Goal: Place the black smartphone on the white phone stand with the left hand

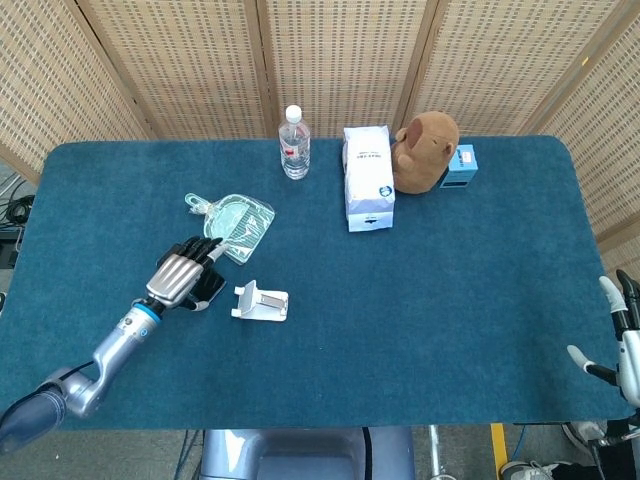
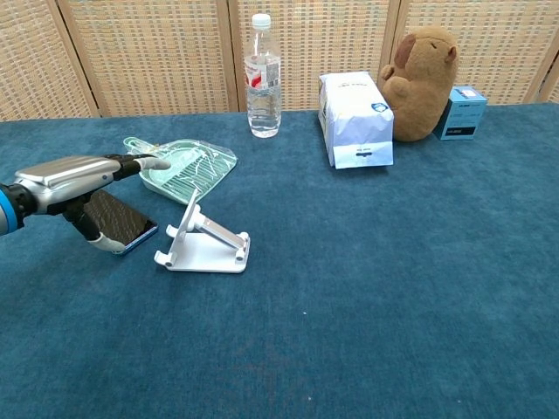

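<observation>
the left hand (image 2: 74, 179) grips the phone (image 2: 122, 223) from above, just left of the stand (image 2: 205, 244) and near the green dustpan (image 2: 188, 164). the hand covers most of the phone in the head view. the right hand (image 1: 622, 340), cut off at the frame edge, hangs with fingers apart, holding nothing.

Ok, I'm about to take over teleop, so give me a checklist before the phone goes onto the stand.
1. Left hand holds the black smartphone: ok, still on the table.
2. Grip firmness: cannot tell.
3. White phone stand upright, cradle free: ok.
4. Phone next to stand, not yet on it: ok.
5. Green dustpan lies close behind the path: not ok, mind it.
6. Right hand far from the work: ok.
</observation>
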Controlling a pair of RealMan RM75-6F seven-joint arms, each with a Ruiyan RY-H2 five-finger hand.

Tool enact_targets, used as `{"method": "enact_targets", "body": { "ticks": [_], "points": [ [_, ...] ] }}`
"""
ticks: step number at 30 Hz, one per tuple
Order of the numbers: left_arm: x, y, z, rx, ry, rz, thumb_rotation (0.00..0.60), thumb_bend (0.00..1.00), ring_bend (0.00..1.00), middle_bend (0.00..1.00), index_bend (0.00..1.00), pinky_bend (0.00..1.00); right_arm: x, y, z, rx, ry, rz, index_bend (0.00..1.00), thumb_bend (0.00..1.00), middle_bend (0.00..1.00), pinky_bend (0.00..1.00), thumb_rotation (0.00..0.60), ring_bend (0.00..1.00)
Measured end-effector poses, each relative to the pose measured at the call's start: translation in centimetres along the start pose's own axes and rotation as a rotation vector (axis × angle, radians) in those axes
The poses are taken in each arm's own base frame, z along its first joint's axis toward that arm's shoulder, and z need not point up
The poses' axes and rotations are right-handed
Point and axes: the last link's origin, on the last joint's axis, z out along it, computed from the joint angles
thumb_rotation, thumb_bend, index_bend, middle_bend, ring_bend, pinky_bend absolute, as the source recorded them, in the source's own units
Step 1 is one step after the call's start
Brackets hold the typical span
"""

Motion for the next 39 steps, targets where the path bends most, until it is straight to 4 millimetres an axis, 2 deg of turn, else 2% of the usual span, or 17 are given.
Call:
{"method": "enact_targets", "body": {
  "ticks": [6, 11, 20, 26, 39],
  "points": [
    [1.4, -1.2, -0.3, -0.009, -0.015, 0.002, 0.600, 0.00, 0.00, 0.00, 0.00, 0.00, -0.1, 0.1, 0.1, -0.007, -0.003, -0.002, 0.00, 0.08, 0.00, 0.00, 0.600, 0.00],
    [2.2, -2.6, -0.8, -0.002, -0.034, -0.030, 0.600, 0.00, 0.05, 0.08, 0.03, 0.01, -0.2, 0.0, 0.2, -0.009, -0.007, -0.009, 0.00, 0.08, 0.00, 0.00, 0.600, 0.00],
    [2.4, -4.8, -0.4, 0.021, -0.110, 0.004, 0.600, 0.00, 0.06, 0.09, 0.06, 0.01, -0.6, 0.0, 0.4, -0.018, -0.019, -0.021, 0.00, 0.08, 0.00, 0.00, 0.600, 0.00],
    [1.8, -4.9, -0.1, 0.014, -0.142, 0.017, 0.600, 0.00, 0.13, 0.09, 0.07, 0.03, -0.7, 0.0, 0.5, -0.022, -0.022, -0.022, 0.00, 0.08, 0.00, 0.00, 0.600, 0.00],
    [1.0, -4.2, 0.8, -0.009, -0.174, 0.056, 0.600, 0.00, 0.13, 0.11, 0.09, 0.03, -0.7, 0.2, 0.6, -0.024, -0.026, -0.014, 0.00, 0.09, 0.00, 0.00, 0.600, 0.00]
  ]
}}
